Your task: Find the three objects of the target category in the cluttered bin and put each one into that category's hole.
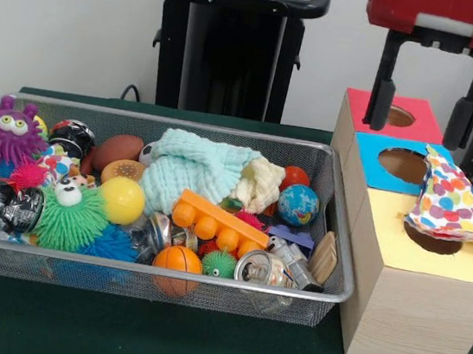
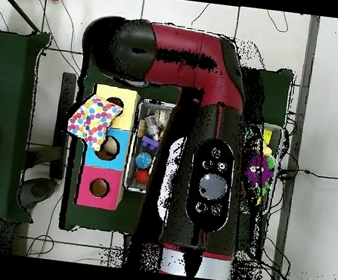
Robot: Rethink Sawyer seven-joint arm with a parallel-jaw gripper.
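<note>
The claw (image 1: 420, 114) hangs open and empty above the yellow hole – apparently just released. The spotted cloth (image 1: 455, 208) drapes across the yellow hole (image 1: 431, 240), half in – not yet pushed through.

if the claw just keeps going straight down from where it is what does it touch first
Most likely the spotted cloth on the yellow box top. The claw hangs open over it, high above the cloth. Depth is unclear, so which finger lands first is uncertain.
</note>
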